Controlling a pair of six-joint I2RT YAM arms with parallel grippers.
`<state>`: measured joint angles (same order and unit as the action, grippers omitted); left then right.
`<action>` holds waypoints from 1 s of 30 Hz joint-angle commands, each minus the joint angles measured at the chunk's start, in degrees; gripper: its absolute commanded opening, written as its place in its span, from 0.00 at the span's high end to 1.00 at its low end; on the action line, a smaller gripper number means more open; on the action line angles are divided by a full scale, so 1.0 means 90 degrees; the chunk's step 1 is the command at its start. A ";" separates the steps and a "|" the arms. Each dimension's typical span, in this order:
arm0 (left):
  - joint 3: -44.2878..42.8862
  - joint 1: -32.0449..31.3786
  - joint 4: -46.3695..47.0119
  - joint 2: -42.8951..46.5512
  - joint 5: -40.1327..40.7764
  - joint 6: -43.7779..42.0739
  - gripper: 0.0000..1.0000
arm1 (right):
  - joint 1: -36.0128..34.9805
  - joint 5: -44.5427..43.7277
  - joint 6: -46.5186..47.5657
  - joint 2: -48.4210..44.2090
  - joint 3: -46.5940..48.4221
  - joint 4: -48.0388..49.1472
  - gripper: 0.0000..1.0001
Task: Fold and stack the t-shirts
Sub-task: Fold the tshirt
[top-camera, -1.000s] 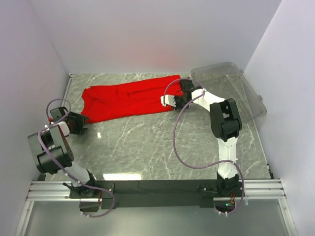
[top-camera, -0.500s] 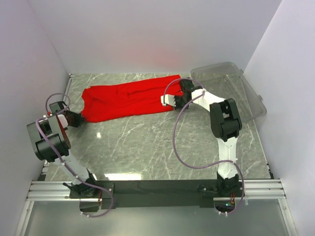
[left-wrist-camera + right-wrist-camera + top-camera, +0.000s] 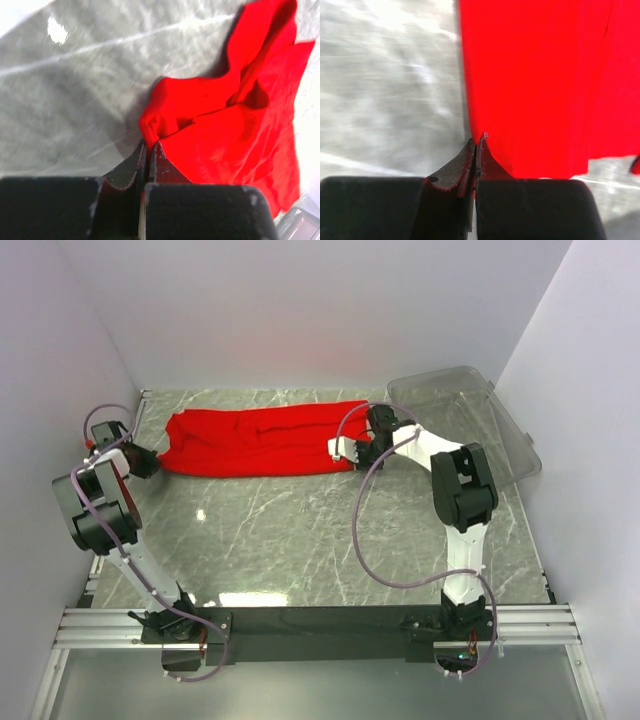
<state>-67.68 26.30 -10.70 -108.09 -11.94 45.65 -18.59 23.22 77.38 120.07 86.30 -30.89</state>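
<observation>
Top external view, Lena asks: where does the t-shirt lie?

Omar: Along the far edge of the worktop, as a long, rumpled red band. It runs from near the far left corner to about the middle of that edge. Its right end stops just short of the clear plastic bin, which sits at the far right corner.

Lena: And the two arms?

Omar: One is at each end of the cloth. The left gripper is at the shirt's left end, close to the left edge of the worktop. The right gripper is at the shirt's right end, on the side nearer the arm bases.

Lena: Do they have hold of it?

Omar: The left wrist camera shows that gripper's dark fingers pressed together with no gap. A small puckered knot of red fabric is caught at their tips, and the rest of the shirt spreads away to the right over grey marble. So the left gripper is clamped on a corner of the shirt.

Lena: The right one?

Omar: Its wrist camera shows much the same. The fingers are closed tight on the shirt's straight edge, with a sliver of red between them. Smooth red cloth fills the right of that view and bare marble the left.
</observation>
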 commanded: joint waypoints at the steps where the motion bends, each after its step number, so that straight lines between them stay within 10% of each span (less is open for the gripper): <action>1: -0.0642 0.0007 -0.0120 -0.0254 0.0302 -0.0189 0.99 | 0.0064 0.0485 -0.0131 -0.0946 -0.0486 -0.0444 1.00; 13: -0.2448 -0.0305 -0.0188 -0.1690 -0.0255 0.0016 0.99 | -0.1536 0.0283 -0.2229 -0.2853 -0.3231 -0.0044 1.00; 26: -0.4061 -0.0491 -0.0413 -0.2618 -0.0548 -0.0257 0.95 | -0.4662 0.0398 -0.4885 -0.1907 -0.2061 0.0268 1.00; 30: -0.4500 -0.0491 -0.0705 -0.2677 -0.0519 -0.0491 0.76 | -0.4898 0.0360 -0.5258 -0.1506 -0.1465 0.0074 0.65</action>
<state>-103.44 21.56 -17.15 -132.53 -17.06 43.86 -62.30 25.28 35.68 105.36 69.67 -28.62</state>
